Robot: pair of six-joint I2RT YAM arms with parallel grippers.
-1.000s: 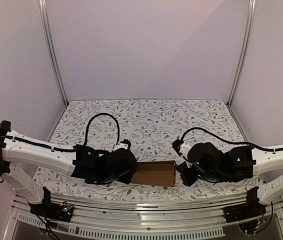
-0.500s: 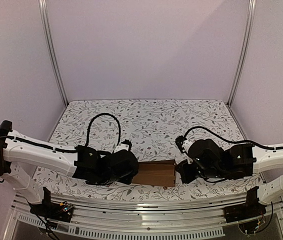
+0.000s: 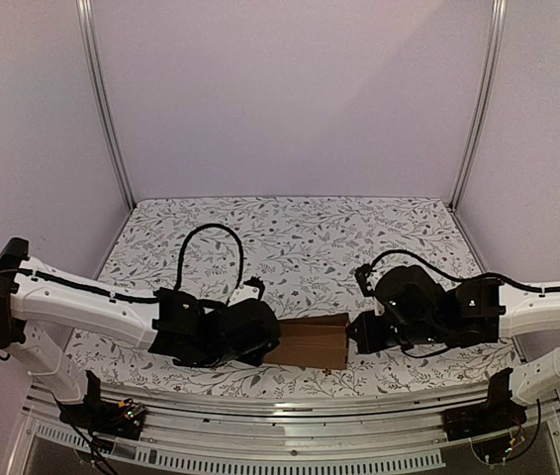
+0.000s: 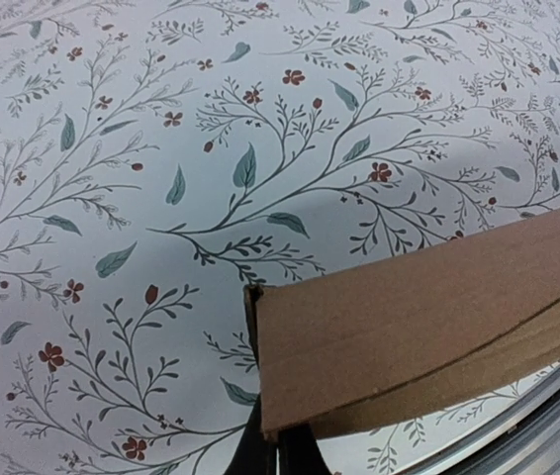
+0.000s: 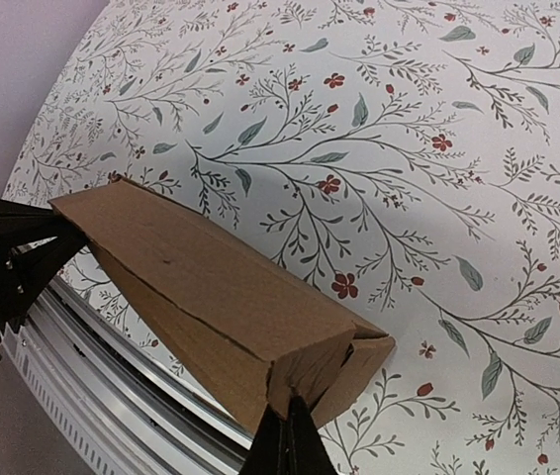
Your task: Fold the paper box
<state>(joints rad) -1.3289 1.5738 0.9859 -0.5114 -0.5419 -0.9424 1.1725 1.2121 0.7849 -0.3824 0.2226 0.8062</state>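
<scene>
Box [image 3: 307, 341] sits at the near edge of the counter [image 3: 300, 237], midway between the two arms, with its long axis running side to side from one gripper to the other. The left gripper [image 3: 265, 336] is clenched on the box's left end; in its wrist view the fingers meet at the lower corner of that end, and the brown panel stretches away to the right. The right gripper [image 3: 357, 334] is clenched on the right end; its wrist view shows the fingers pinched under a part-closed end where the panels meet at an angle, not square. The box appears flattened and skewed, not a full carton, and seems to be held just off the counter, though I cannot tell whether any edge touches.

Neither arm is nearer, as each holds its own end. Since the box lies straight along the line between the grippers, any coming move probably works along or about that axis. If one end is pushed or twisted, the other gripper must brace it, or the sheet will only swing.
</scene>
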